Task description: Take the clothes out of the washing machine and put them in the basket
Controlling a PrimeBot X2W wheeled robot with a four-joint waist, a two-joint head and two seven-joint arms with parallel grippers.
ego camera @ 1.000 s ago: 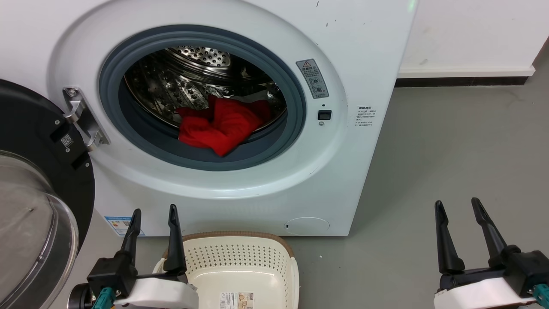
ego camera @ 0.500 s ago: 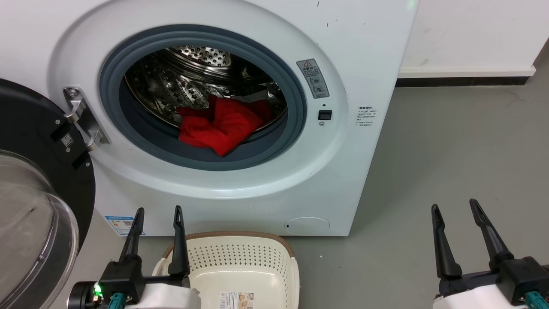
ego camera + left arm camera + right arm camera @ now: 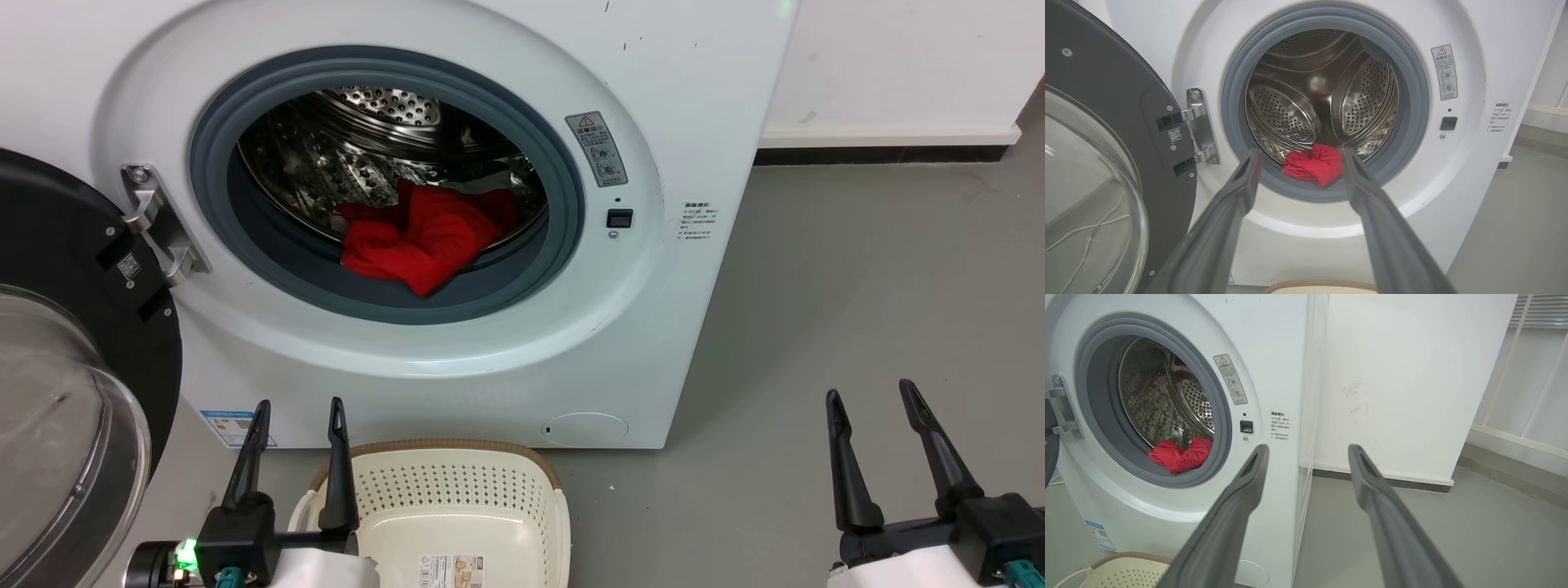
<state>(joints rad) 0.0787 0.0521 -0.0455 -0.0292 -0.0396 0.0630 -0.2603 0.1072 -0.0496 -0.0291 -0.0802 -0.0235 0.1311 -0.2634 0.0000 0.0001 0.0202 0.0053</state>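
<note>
The left pincer (image 3: 299, 403) points up by the basket (image 3: 457, 446), fingers wide apart. The right pincer (image 3: 869, 389) stands likewise wide over the floor (image 3: 857, 269). The red clothes (image 3: 416, 237) lie inside the washing machine (image 3: 653, 327).

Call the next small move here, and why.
Probably reach the left gripper forward into the washer opening toward the clothes. It is open and holds nothing. The left wrist view has them straight ahead, at the front of the opening. The door is swung aside, and the basket holds no clothes yet.
</note>
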